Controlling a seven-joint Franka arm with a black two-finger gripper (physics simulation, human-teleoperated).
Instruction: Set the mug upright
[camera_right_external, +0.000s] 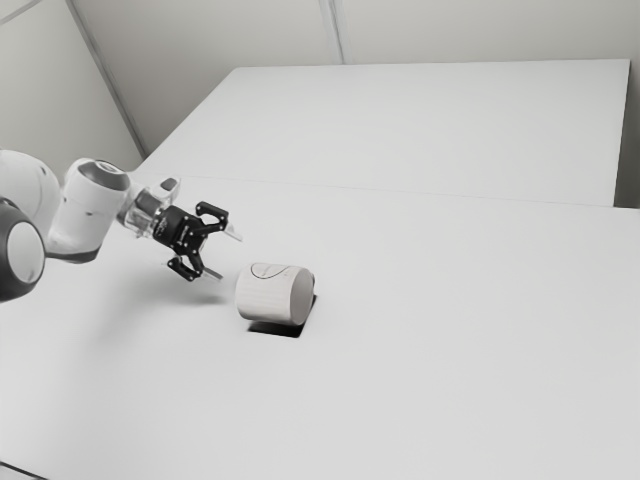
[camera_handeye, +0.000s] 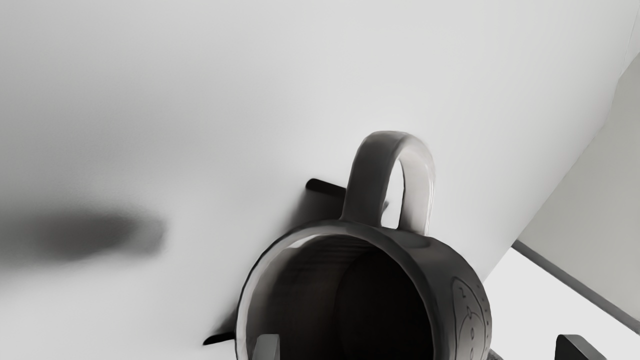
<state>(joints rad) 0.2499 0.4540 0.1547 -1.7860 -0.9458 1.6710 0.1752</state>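
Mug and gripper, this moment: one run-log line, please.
mug: lying on its side, mouth toward gripper | gripper: open, empty, near mouth | upright: not yet

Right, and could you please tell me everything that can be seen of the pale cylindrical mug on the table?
The pale, ceramic-looking cylindrical mug lies on its side on the white, smooth table, its dark, open mouth toward the black two-finger pincer. It has a rounded loop handle and thin line drawings on its outer wall. A flat black shape shows beneath it. The open pincer does not touch it.
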